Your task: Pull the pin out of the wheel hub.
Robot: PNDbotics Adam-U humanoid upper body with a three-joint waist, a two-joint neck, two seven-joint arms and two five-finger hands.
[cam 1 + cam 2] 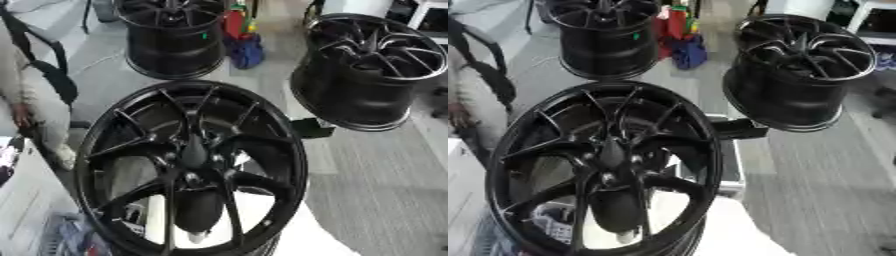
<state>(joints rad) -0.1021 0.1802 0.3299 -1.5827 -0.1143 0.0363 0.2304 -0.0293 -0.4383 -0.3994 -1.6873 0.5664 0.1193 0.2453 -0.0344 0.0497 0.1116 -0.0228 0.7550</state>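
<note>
Black wheel (198, 210), dark pin

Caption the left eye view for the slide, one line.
Black wheel in the foreground, a dark pin at its hub, two more wheels behind.

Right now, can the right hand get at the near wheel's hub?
Probably: the near wheel lies face up, with its hub open from above. But the right hand shows in neither view, though I can make out the pin.
</note>
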